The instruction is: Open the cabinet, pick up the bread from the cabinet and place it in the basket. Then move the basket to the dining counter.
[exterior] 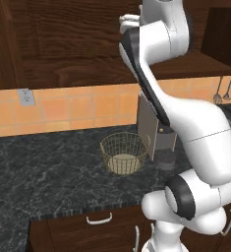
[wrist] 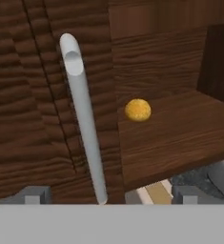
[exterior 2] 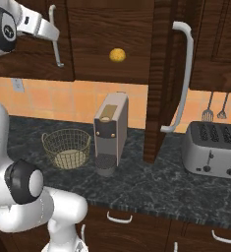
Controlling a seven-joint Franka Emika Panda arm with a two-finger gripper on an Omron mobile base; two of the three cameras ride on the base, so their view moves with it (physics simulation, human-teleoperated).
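Note:
The cabinet [exterior 2: 112, 29] has its right door [exterior 2: 158, 83] swung out edge-on, baring the wooden shelf [wrist: 180, 136]. On that shelf lies the bread [wrist: 137, 109], a small yellow-orange lump, also seen at bread [exterior 2: 117, 54]. My gripper [wrist: 111, 196] is open and empty, up high in front of the left door's silver bar handle [wrist: 85, 128], with the bread beyond it to the right. My hand [exterior 2: 38, 25] hovers by that handle [exterior 2: 55, 44]. The wire basket [exterior: 124, 153] stands empty on the black worktop [exterior: 48, 172] below. The dining counter is out of view.
A grey coffee machine [exterior 2: 109, 130] stands right of the basket [exterior 2: 67, 147], under the cabinet. A silver toaster [exterior 2: 213, 147] sits further right, with utensils [exterior 2: 220, 110] hanging above it. Drawers with small curved handles [exterior: 99, 218] run beneath the worktop.

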